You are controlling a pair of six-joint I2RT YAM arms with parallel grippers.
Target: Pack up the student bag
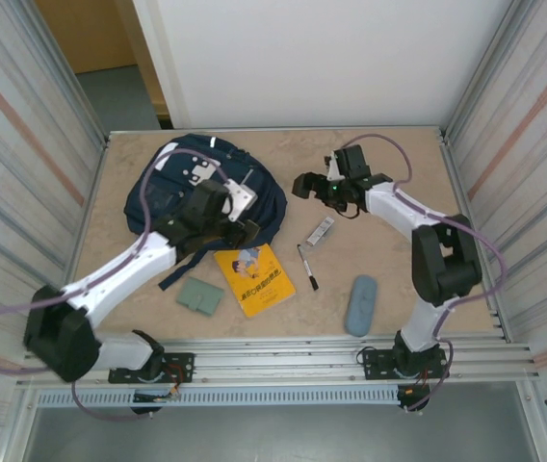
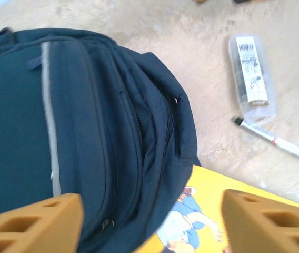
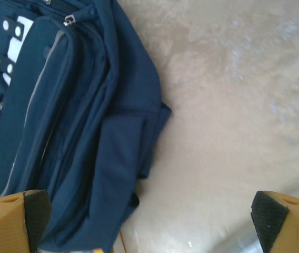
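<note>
The student bag (image 1: 206,192) lies flat on the far left part of the table (image 1: 408,154), front side up, with its dark straps hanging toward the near edge. It is made of soft cloth and it looks almost empty, so I judge it light and floppy. It will fold and sag when lifted, and a thin edge of cloth can slip out of the fingers. A better place to take hold is a thick seam or the rim next to a zip, while the other arm keeps the mouth open. The left gripper (image 2: 152,205) hovers over the bag's right edge, with its two orange fingers wide apart and nothing between them. The right gripper (image 3: 149,211) is just beside the bag on its right side, also fully spread and holding nothing. About the containers: I see nothing inside the bag, and I cannot tell if the main zip is open or shut. The things to pack are all outside on the table — the yellow book (image 1: 254,279) touching the bag's lower edge, the green wallet (image 1: 201,295), the pen (image 1: 307,267), a small clear box (image 2: 250,76) with a printed label, and the grey-blue pencil case (image 1: 360,305), which looks closed.
</note>
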